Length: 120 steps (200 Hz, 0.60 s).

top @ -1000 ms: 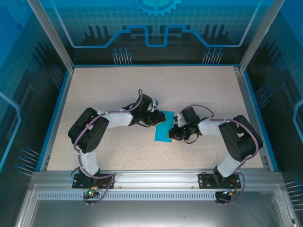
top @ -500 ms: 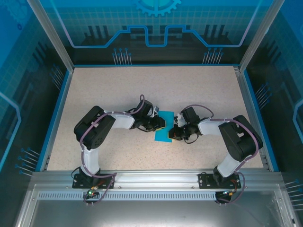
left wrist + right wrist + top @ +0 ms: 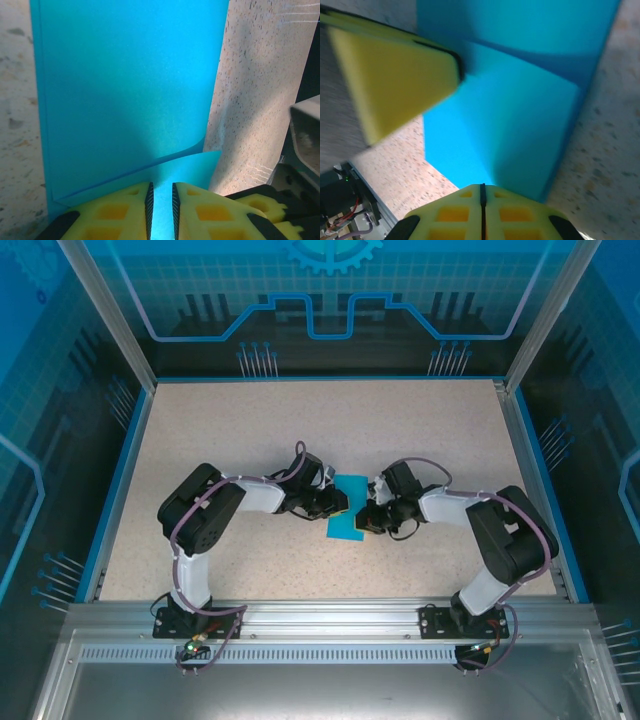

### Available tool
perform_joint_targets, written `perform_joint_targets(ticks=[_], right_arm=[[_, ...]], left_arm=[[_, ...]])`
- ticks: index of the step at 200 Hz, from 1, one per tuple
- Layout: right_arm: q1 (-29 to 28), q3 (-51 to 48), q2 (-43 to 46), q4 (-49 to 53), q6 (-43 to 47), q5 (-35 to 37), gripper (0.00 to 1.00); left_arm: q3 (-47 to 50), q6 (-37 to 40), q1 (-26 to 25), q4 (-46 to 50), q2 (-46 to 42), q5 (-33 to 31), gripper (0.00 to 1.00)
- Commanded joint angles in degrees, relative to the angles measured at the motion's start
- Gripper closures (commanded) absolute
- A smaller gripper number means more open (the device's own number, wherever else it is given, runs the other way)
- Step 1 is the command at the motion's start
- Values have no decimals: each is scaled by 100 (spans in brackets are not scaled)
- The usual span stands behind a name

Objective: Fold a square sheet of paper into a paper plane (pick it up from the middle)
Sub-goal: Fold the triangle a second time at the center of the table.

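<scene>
The teal-blue sheet of paper [image 3: 349, 518] lies folded into a narrow rectangle at the table's middle, one layer curling up slightly [image 3: 130, 90]. My left gripper [image 3: 339, 503] rests low at its left edge, jaws open by a narrow gap [image 3: 161, 200] with paper showing beneath. From the other side my right gripper [image 3: 371, 516] meets the sheet's right edge. Its fingers are shut tight [image 3: 482, 187] with their tips on the paper [image 3: 520, 100]. One yellow left fingertip [image 3: 395, 70] shows blurred in the right wrist view.
A speckled beige tabletop [image 3: 230, 430] with a blue rim [image 3: 118, 480] surrounds the paper. Both forearms lie low and angle in toward the centre. An aluminium rail [image 3: 320, 615] runs along the near edge by the arm bases.
The left arm has swung in and lowered its gripper onto the paper's left edge, settling over the last half second. The right gripper has shifted only slightly.
</scene>
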<state>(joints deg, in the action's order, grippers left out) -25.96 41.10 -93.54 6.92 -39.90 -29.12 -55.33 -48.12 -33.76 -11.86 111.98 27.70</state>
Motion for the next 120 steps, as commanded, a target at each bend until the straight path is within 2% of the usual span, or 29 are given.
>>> perform_joint_targets(ticks=[1,40,88,120], right_arm=[[-152,307,-151,102,-104,-75,92],[-294,553,-639,-19,-208,2,92],[-308,403,-946,169,-91,295,93],[-305,223,-611,215,-91,208,93]], left_arm=[[93,-40,2,388,118,-398,79],[93,-58,-3,377,104,-383,79],[110,-45,-1,395,89,-391,79],[103,-46,-1,412,87,-406,79]])
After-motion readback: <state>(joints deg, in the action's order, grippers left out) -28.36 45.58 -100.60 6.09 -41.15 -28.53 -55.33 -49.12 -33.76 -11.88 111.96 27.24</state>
